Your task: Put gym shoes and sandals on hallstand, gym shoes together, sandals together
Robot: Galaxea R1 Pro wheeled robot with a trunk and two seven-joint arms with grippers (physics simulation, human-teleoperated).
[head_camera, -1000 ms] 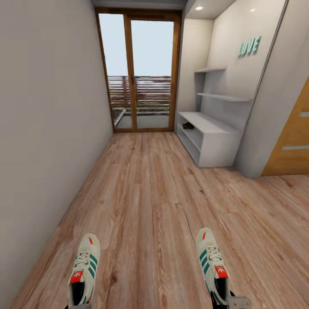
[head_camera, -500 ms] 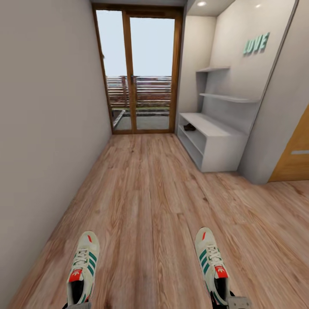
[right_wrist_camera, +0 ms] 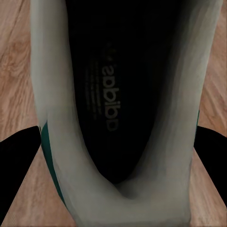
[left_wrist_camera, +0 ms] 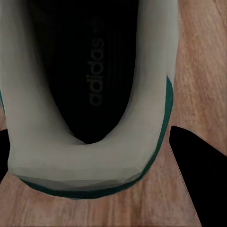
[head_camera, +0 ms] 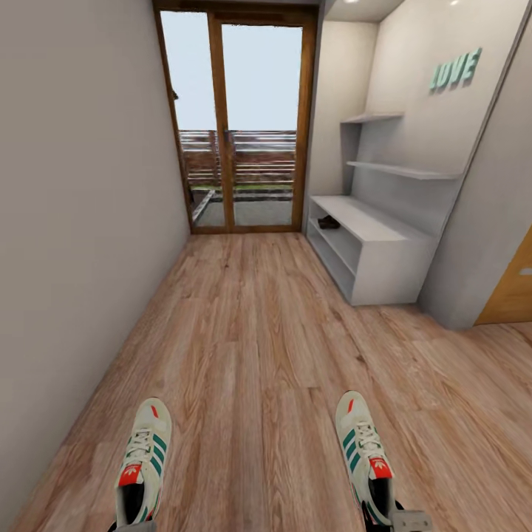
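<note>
Gym shoes sat one in each gripper: dark fingers (left_wrist_camera: 198, 175) of the left gripper (left_wrist_camera: 94, 184) flanked the left shoe (head_camera: 142, 464), the right gripper (right_wrist_camera: 118, 179) likewise clasped the right shoe (head_camera: 362, 452), both low in frame over the corridor floor (head_camera: 251, 347); the hallstand (head_camera: 373, 244) stood upper right.

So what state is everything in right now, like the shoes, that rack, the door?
Left sneaker: held up by the left claw, toe forward.
Right sneaker: held up by the right claw, toe forward.
Shoe rack: bench top bare, one dark shoe on its open shelf.
Glass door: closed.
</note>
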